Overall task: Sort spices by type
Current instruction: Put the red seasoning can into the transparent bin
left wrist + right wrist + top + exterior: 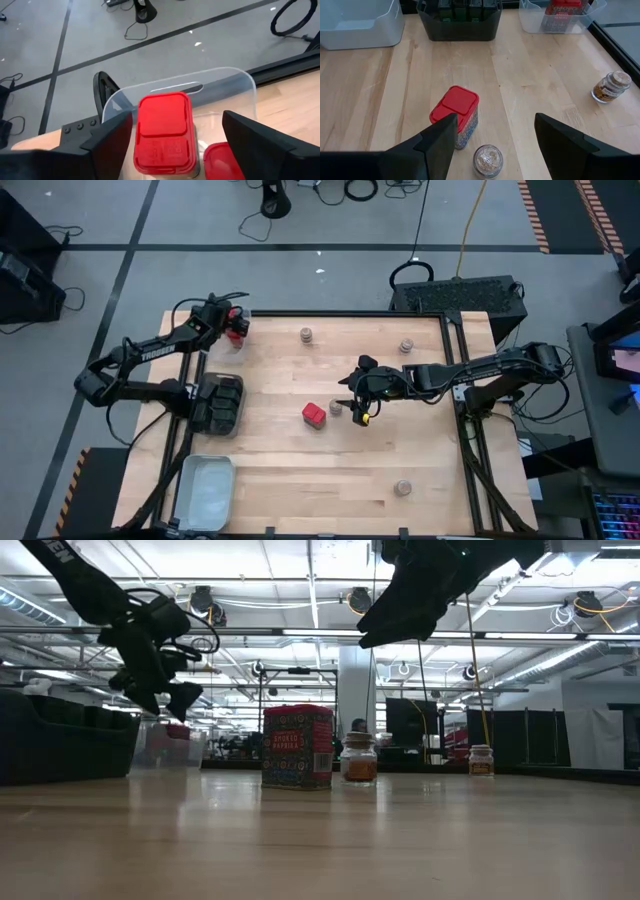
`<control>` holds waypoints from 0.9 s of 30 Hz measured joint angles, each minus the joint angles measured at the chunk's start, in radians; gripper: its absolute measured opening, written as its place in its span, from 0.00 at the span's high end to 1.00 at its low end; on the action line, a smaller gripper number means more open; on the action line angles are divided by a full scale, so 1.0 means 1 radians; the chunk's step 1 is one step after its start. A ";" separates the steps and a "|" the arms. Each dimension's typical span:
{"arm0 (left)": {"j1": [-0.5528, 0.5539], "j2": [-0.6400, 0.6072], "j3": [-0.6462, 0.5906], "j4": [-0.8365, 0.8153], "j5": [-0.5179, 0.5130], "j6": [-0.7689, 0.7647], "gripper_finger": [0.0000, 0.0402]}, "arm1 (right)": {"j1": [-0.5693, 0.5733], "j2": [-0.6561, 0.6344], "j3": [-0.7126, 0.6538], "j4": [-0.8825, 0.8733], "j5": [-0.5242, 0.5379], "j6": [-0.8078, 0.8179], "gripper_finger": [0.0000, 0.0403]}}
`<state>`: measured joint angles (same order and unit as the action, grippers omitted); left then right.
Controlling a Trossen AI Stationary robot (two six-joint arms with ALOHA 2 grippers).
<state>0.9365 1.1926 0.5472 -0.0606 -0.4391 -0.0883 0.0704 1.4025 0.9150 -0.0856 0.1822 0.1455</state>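
**Left gripper open over the clear tray, right gripper open above the red tin at mid-table**

The left gripper (pixel 236 326) is hanging over the clear tray (pixel 240 87) at the table's far-left corner, its fingers (pixel 107 137) standing spread — nothing is clamped between them. A red tin (pixel 164 131) is standing upright in the tray between the two fingers, apart from both, and a second red lid (pixel 222 160) is showing just beside it in the same tray.

The right gripper (pixel 352 402) is hovering near the middle of the table, its fingers (pixel 437 140) apart and gripping nothing. Below it, another red tin (pixel 314 414) is standing upright on the wood, with a round jar (pixel 337 408) just beside it on the right, not touching. In the low view this tin (pixel 297 746) and the jar (pixel 359 759) are standing side by side with a narrow gap between them, and the right gripper is hanging well above them.

Three more jars are sitting well apart on the table: one at the far edge near the middle (pixel 306 334), one at the far right (pixel 406 345), one at the near right (pixel 402 487).

A dark bin (pixel 218 402) on the left side is holding dark tins (pixel 460 6) in a row. A pale tray (pixel 205 490) is sitting at the near-left corner — it is empty.
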 joint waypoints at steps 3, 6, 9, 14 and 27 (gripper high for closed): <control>0.000 -0.028 0.000 -0.004 0.008 0.008 0.21 | 0.000 0.000 0.000 0.000 0.000 0.000 0.39; -0.003 -0.069 0.000 -0.021 0.036 0.025 0.21 | 0.000 0.000 0.000 0.000 0.000 0.000 0.39; -0.003 -0.108 0.019 -0.110 0.128 0.026 0.21 | 0.000 0.000 0.000 0.000 0.000 -0.001 0.39; -0.010 -0.139 0.087 -0.316 0.229 0.023 0.24 | 0.000 0.000 0.000 0.002 0.000 -0.011 0.39; -0.095 -0.133 0.192 -0.554 0.255 0.042 0.71 | 0.000 0.000 0.000 0.006 0.000 -0.016 0.39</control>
<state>0.8417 1.0598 0.7387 -0.6147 -0.1841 -0.0458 0.0704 1.4029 0.9150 -0.0792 0.1822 0.1291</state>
